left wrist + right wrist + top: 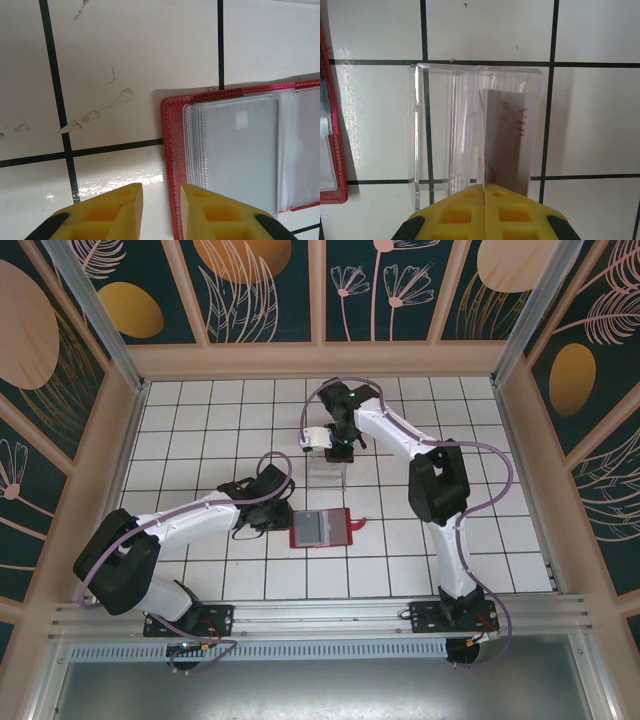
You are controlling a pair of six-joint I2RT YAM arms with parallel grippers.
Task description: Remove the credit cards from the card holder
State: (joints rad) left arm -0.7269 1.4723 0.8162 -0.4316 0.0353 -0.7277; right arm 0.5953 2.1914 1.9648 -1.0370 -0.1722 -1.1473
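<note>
The holder point(172, 150) lies open and flat on the tiles point(125, 50), right at the left gripper point(161, 191). That gripper's fingers stand a little apart with bare tile between them, grasping nothing. One finger sits over the holder's red left edge, though I cannot tell whether it presses down. No card shows through the top clear sleeve, so I cannot tell whether there is more to take out.

Just beyond the holder, the right gripper point(484, 188) hangs over the tray point(417, 130), its fingers clenched together. A VIP card point(507, 145) stands tilted inside the tray, its near edge right at the fingertips. I cannot tell whether they pinch it.

That doubt is the first risk. If the tips do grip the VIP card and the arm lifts, the card comes out with it, or the light tray tips. If the card is free, a brush against the tray wall could knock it flat or shove the tray. At the holder, the sleeves look stacked and glossy, so a pinch could catch plastic rather than card. With nothing clearly pinning the holder, a pull could drag it across the slick tiles.
</note>
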